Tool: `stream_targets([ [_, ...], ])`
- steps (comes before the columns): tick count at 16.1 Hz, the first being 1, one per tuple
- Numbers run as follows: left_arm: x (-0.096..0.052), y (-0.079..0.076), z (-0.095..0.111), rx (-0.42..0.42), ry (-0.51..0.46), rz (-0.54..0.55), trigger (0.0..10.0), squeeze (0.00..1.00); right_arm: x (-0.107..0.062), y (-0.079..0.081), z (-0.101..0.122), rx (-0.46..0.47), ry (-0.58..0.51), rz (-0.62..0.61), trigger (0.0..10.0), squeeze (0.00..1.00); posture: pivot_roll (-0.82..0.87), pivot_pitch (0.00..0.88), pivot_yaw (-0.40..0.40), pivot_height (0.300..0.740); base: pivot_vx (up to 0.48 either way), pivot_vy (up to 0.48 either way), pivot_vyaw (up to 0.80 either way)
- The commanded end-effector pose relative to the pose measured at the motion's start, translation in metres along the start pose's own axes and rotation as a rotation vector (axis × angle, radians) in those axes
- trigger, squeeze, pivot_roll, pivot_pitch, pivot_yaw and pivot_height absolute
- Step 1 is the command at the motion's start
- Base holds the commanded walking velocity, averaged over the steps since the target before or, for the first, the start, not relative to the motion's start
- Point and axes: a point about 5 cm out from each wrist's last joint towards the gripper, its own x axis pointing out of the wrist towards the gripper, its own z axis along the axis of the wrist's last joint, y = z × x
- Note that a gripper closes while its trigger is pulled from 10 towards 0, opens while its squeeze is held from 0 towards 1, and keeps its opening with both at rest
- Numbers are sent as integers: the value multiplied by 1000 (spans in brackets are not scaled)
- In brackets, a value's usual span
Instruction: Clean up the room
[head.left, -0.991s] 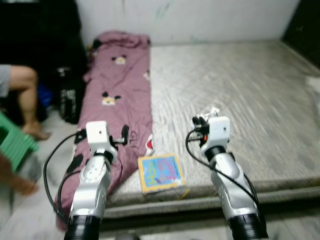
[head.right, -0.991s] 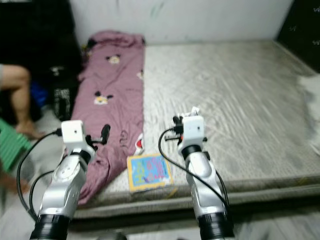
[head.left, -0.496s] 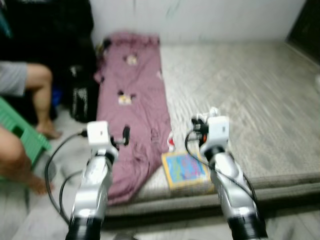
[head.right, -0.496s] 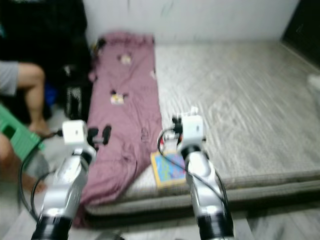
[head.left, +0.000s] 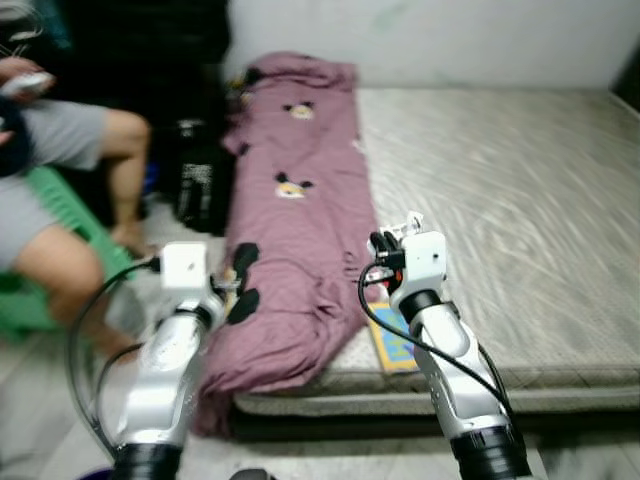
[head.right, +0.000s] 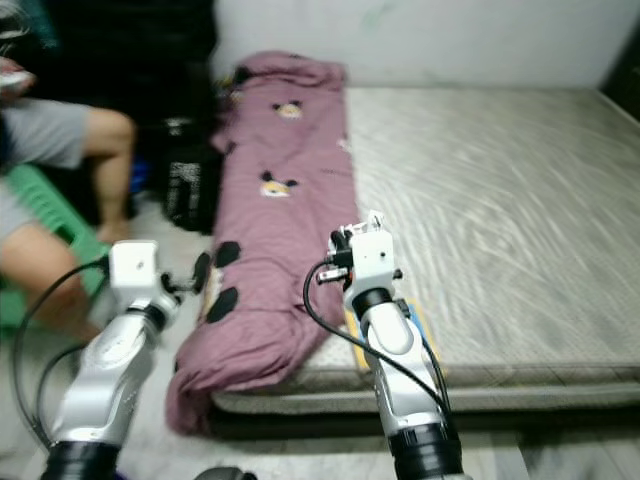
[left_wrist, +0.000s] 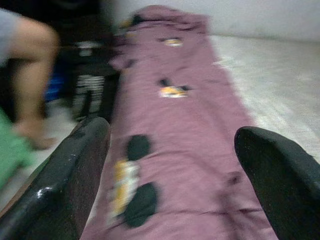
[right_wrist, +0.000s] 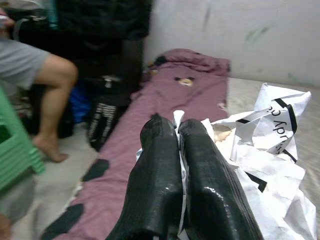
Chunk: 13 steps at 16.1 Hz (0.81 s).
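**Right end effector clamped on crumpled paper at the bedside**

From the head cameras I saw both silver arms raised before a low bed (head.left: 520, 190), its grey mattress ribbed and quilted. A mauve blanket (head.left: 300, 200) with small cartoon prints lay in a long, rumpled strip along the mattress's left edge, its lower end spilling off the bed's corner toward the floor. A flat, colourful book (head.left: 392, 345) sat near the front edge of the mattress, partly behind my right arm. A person (head.left: 60, 190) in grey shorts sat to the left on a green plastic stool (head.left: 55, 250).

The right wrist camera gave me what the head views barely showed: the right end effector (right_wrist: 177, 135) had its two glossy black fingers pressed together on a crumpled white paper (right_wrist: 265, 150) with black lettering, creased and bag-like.

The left wrist camera showed the left end effector (left_wrist: 170, 145) with fingers spread wide, nothing between them, hovering over the blanket's dark patches.
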Motion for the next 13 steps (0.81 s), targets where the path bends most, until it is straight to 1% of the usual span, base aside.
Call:
stream_targets([
  [1,-1,2,6,11,-31,11,10000,0,2,2,3,5,-17,3,10000,0,42,0,11,740,0,0,800],
  [2,-1,1,5,-2,-30,0,10000,0,2,2,4,5,-18,4,10000,0,43,0,8,740,0,0,800],
  [4,2,-4,8,-10,-70,-38,10000,0,3,2,4,5,-17,5,10000,0,43,0,7,740,0,0,800],
  [5,4,-7,6,29,-31,-13,10000,0,3,0,4,2,-16,3,10000,0,42,0,4,740,0,0,800],
  [6,4,-7,6,25,-27,-19,10000,0,3,0,4,1,-16,2,10000,0,42,0,4,740,0,0,800],
  [7,2,-7,5,28,-27,-37,10000,0,3,0,4,0,-16,0,10000,0,40,0,6,740,0,0,800],
  [8,1,-5,4,17,-29,-21,10000,0,3,0,4,-3,-16,-1,10000,0,40,0,6,740,0,0,800],
  [9,1,-4,5,24,-35,-16,10000,0,3,0,4,-3,-16,-1,10000,0,37,0,7,740,0,0,800],
  [13,1,-4,6,21,-40,-20,10000,0,2,1,4,-4,-15,-1,10000,0,37,0,9,740,0,0,800],
])
